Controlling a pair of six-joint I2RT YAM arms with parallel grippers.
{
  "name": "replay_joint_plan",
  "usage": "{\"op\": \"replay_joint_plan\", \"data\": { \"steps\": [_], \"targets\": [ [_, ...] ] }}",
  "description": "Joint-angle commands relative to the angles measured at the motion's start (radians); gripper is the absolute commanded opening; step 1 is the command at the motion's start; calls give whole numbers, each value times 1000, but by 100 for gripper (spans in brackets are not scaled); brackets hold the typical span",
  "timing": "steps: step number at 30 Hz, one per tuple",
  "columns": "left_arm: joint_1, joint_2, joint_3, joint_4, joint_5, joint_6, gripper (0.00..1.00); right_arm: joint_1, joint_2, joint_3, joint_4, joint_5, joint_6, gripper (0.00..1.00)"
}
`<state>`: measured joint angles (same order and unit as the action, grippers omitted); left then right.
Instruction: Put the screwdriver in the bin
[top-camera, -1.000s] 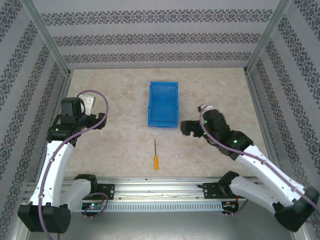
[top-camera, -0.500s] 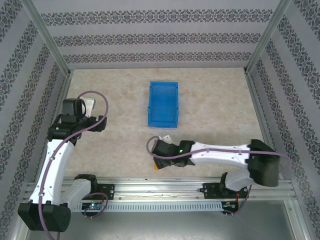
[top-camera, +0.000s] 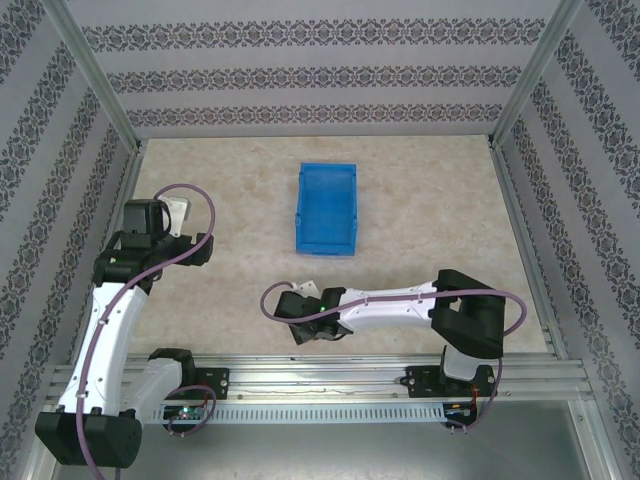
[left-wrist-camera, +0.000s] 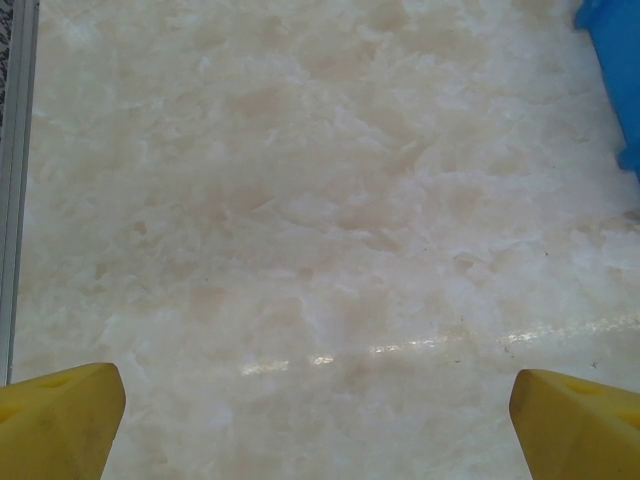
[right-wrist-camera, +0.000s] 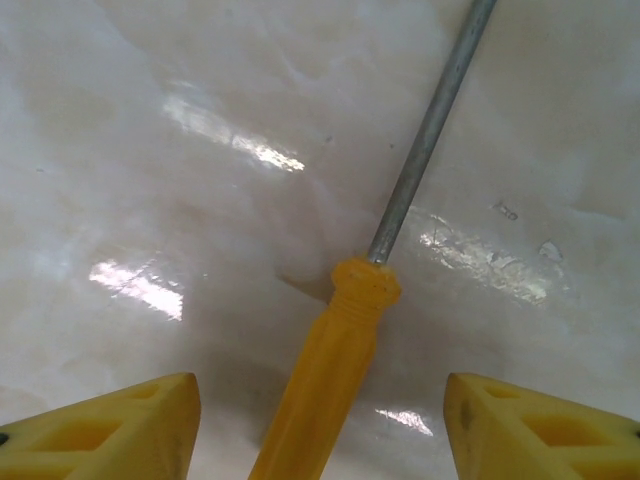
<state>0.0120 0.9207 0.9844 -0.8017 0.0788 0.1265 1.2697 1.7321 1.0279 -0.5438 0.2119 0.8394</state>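
Observation:
The screwdriver (right-wrist-camera: 338, 370) lies flat on the table, orange handle toward the wrist camera and thin metal shaft (right-wrist-camera: 428, 135) pointing away. My right gripper (right-wrist-camera: 320, 430) is open and straddles the handle, a yellow finger on each side, not touching it. From above, the right gripper (top-camera: 308, 322) sits low near the table's front middle and covers the screwdriver. The blue bin (top-camera: 327, 208) stands empty behind it, mid-table. My left gripper (left-wrist-camera: 318, 425) is open over bare table, with the bin's corner (left-wrist-camera: 615, 60) at the upper right. In the top view the left gripper (top-camera: 150, 222) hovers at the left side.
Patterned walls and metal posts enclose the table on three sides. A metal rail (top-camera: 320, 375) runs along the front edge just in front of the right gripper. Bare marbled tabletop (top-camera: 420, 200) spreads around the bin.
The right arm has swung from beside the bin's right front corner down and leftward to the screwdriver, and now covers it. The left arm has stayed put.

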Motion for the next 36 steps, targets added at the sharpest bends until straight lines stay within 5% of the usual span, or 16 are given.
{"op": "replay_joint_plan", "data": {
  "steps": [1,8,25,36],
  "targets": [
    [-12,-13,7,-25,17,-19,99,2,13,14,-33,10,30,63],
    [-12,2,22,-31,45,-43,99,0,14,-19,-43,28,37,51],
    [-12,20,33,-30,53,-53,99,-8,-5,-57,-13,19,-8,49],
    [-12,22,39,-32,56,-51,99,-10,29,-71,15,-15,-2,40]
  ]
}}
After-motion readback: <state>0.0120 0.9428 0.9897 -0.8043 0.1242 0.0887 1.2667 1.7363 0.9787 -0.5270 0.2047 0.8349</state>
